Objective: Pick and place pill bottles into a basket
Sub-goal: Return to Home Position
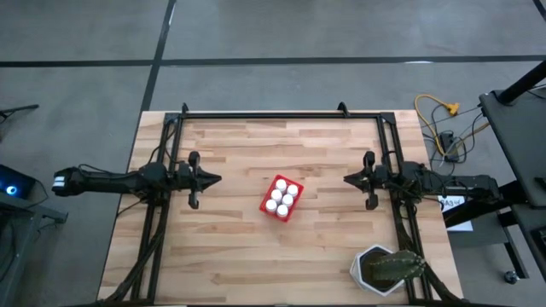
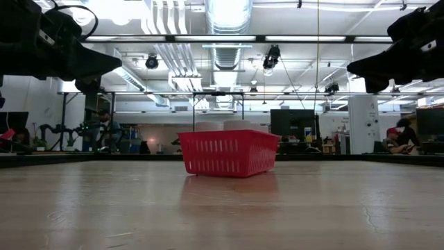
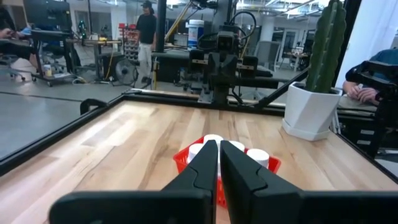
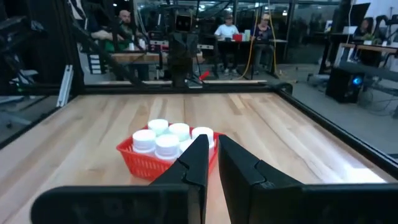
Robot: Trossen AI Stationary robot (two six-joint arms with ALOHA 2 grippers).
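Basket (image 1: 264,205): centre of the high view, on wooden table (image 1: 230,247).
Pill bottles (image 1: 287,199): six, upright inside basket.
Left gripper (image 1: 217,179): left of basket, well apart; fingers together, empty.
Right gripper (image 1: 347,179): right of basket, well apart; fingers together, empty.
Potted cactus (image 1: 388,269): lower right.

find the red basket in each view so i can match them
High view: basket centre, between left gripper and right gripper.
Low view: basket at picture centre.
Left wrist view: basket just beyond the left gripper.
Right wrist view: basket just beyond the right gripper.
Shared landmark: white pill bottles inside it.
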